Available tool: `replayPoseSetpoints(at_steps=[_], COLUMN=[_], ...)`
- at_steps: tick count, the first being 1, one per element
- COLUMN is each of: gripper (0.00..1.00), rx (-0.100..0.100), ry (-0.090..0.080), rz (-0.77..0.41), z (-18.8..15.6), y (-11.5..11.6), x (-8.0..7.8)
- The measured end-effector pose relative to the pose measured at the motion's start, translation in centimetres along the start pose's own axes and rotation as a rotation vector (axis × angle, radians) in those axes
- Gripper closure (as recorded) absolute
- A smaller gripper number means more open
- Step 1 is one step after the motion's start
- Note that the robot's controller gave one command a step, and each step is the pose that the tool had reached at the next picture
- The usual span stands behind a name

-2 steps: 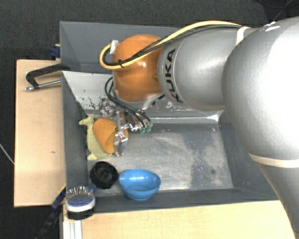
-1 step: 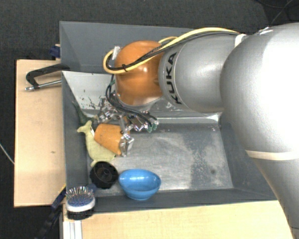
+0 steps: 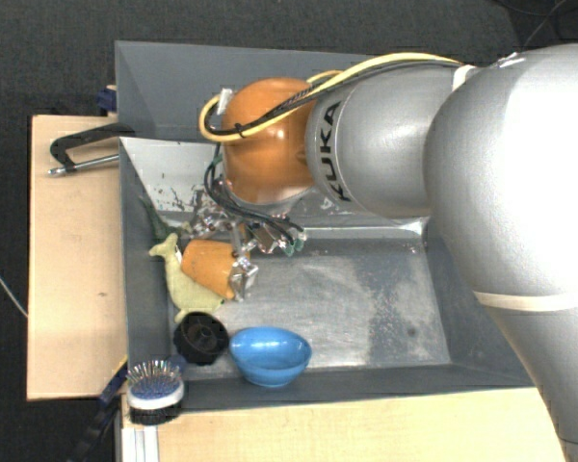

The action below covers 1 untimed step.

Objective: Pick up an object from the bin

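The orange cup-shaped thing (image 3: pixel 204 266) lies low in the bin (image 3: pixel 366 296), touching the gripper (image 3: pixel 229 250). I cannot tell whether the jaws are apart or clamped. Beyond them are a black cap (image 3: pixel 200 338) and a blue bowl (image 3: pixel 270 354). Lifting looks undone.

The arm (image 3: pixel 501 162) is big, round and silver-grey, on the right side of the frame. Black letters (image 3: pixel 328 157) on it spell KUKA, turned sideways. Near the upper middle it has a smooth, round orange cover (image 3: pixel 265 147). A yellow cable (image 3: pixel 395 57) loops over the top. Below the cover, the end effector (image 3: pixel 233 258) is shiny metal with thin dark wires (image 3: pixel 270 227).
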<state>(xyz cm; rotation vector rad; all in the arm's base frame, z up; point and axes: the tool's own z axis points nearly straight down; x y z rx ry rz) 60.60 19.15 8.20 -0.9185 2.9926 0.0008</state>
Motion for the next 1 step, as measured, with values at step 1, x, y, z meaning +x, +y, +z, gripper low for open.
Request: replayPoseSetpoints(at_steps=[1], gripper=[1.0], rx=[0.001], ry=[-0.004], rz=[-0.136], z=[-14.45], y=[0.21], x=[1.66])
